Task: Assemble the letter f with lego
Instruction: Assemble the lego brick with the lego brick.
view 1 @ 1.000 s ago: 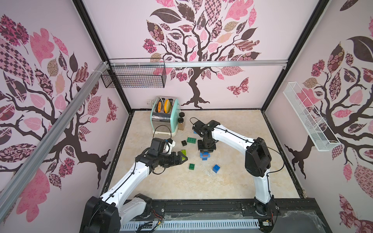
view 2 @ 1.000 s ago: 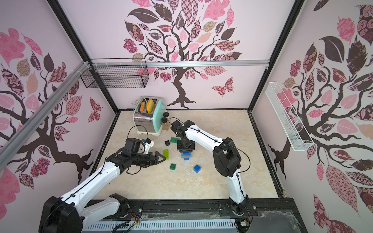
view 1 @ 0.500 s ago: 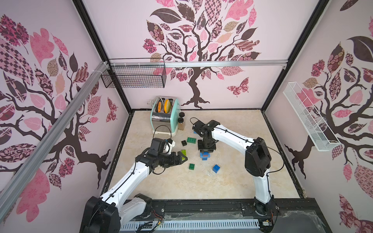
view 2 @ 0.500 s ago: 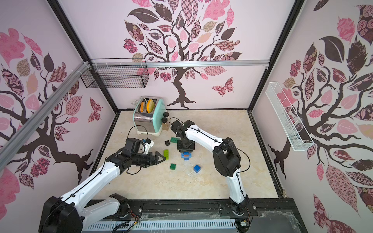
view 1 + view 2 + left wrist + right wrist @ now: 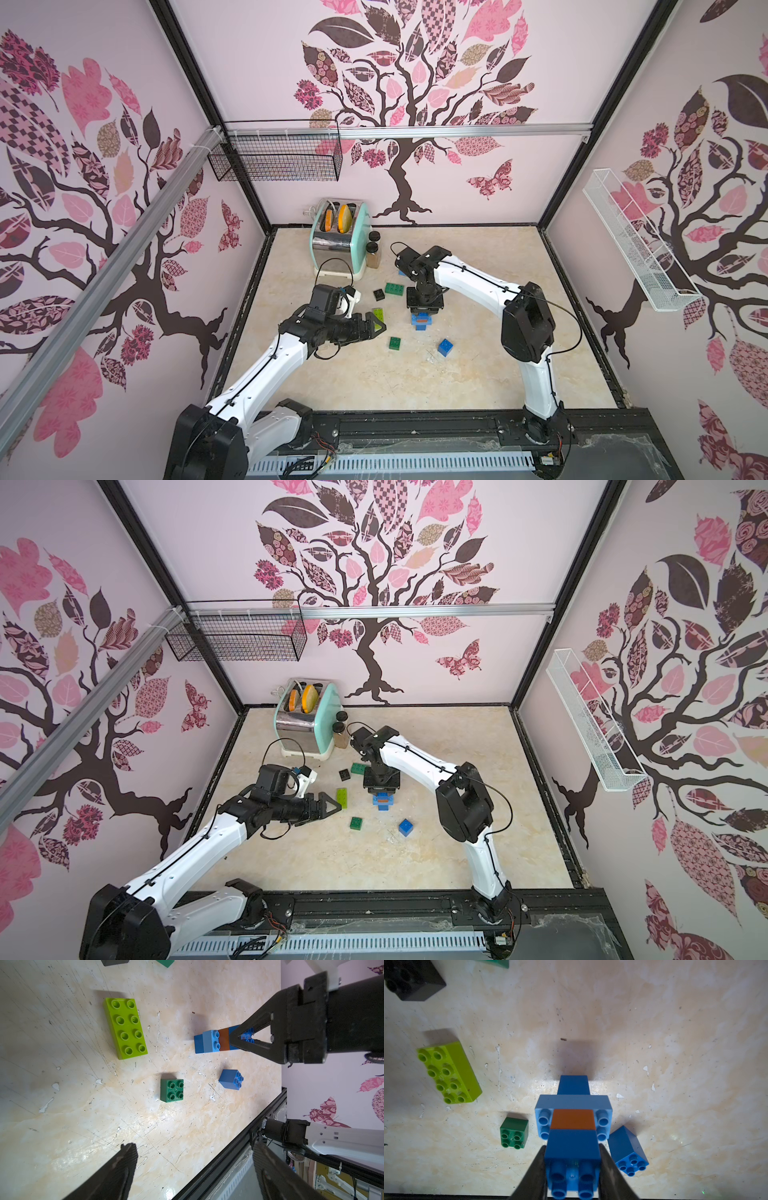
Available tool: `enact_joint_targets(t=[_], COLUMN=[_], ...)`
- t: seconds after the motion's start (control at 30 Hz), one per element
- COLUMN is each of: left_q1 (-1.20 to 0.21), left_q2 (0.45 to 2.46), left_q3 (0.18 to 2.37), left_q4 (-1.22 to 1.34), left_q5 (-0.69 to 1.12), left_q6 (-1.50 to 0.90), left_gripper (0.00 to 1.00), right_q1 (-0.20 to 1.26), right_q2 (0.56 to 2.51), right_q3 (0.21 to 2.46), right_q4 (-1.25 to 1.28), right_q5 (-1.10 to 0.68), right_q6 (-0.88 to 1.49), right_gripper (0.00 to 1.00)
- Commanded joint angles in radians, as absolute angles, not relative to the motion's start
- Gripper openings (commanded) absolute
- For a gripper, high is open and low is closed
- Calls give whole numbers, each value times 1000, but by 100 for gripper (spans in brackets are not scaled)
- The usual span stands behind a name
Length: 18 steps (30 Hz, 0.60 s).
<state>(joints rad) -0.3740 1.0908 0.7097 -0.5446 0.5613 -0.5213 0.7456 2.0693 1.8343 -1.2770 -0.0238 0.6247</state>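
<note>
A small lego stack point(image 5: 422, 321) stands mid-table: blue brick at the bottom, light blue oblong point(image 5: 572, 1102), orange-brown brick point(image 5: 572, 1119), blue brick point(image 5: 572, 1157) on top. My right gripper point(image 5: 572, 1147) points straight down and is shut on that top blue brick, one finger against each side. My left gripper point(image 5: 376, 326) hovers open and slanting down beside the lime oblong brick point(image 5: 378, 314), with nothing between its fingers point(image 5: 128, 1159). Loose on the table lie a dark green square brick point(image 5: 395, 343) and a tilted blue brick point(image 5: 445, 347).
A black brick point(image 5: 378, 294) and a dark green oblong brick point(image 5: 394, 289) lie behind the lime one. The mint-and-chrome toaster point(image 5: 338, 239) and two dark-capped jars point(image 5: 372, 253) stand at the back left. A black rail point(image 5: 415, 419) edges the table's front.
</note>
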Motion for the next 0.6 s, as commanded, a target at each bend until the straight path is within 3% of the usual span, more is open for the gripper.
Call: enact_joint_targets(t=[0.0,0.57], left_q1=[-379,-379], left_q2=[1077,1078], left_q3=[725,723], left_q4=[-545,-545], left_q5=[556,552], left_q6=[-502,-499], left_gripper=[91,91], right_q1=[743,734], right_q2=[2085,2072], right_q3=[1862,1870], right_q4=[-1288,-1287], right_q5=[-31,-29], right_q6=[640,635], right_gripper=[37,42])
